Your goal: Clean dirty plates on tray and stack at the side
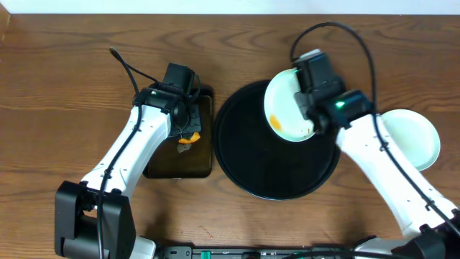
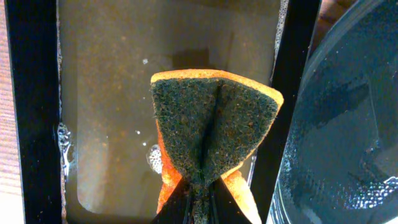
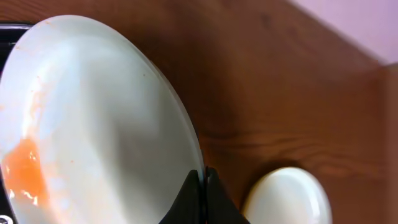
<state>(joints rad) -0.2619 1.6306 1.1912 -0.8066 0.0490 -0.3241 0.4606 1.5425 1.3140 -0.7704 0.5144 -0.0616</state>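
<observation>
Clamping of the soiled plate (image 1: 284, 101) is noted at its right edge, where the right gripper (image 3: 202, 183) is closed down to the rim's thickness. The plate is held tilted over the far right part of the round tray (image 1: 251, 169), face turned up and leftward, with the sauce patch (image 1: 275, 124) at lower left. The left gripper (image 2: 199, 208) is pinched tight on a folded sponge (image 2: 214, 118) above the rectangular tray (image 1: 162, 169), left of the plate. A rightward carry of the plate is judged necessary. Another plate (image 1: 413, 137) is recorded on the table at right.
</observation>
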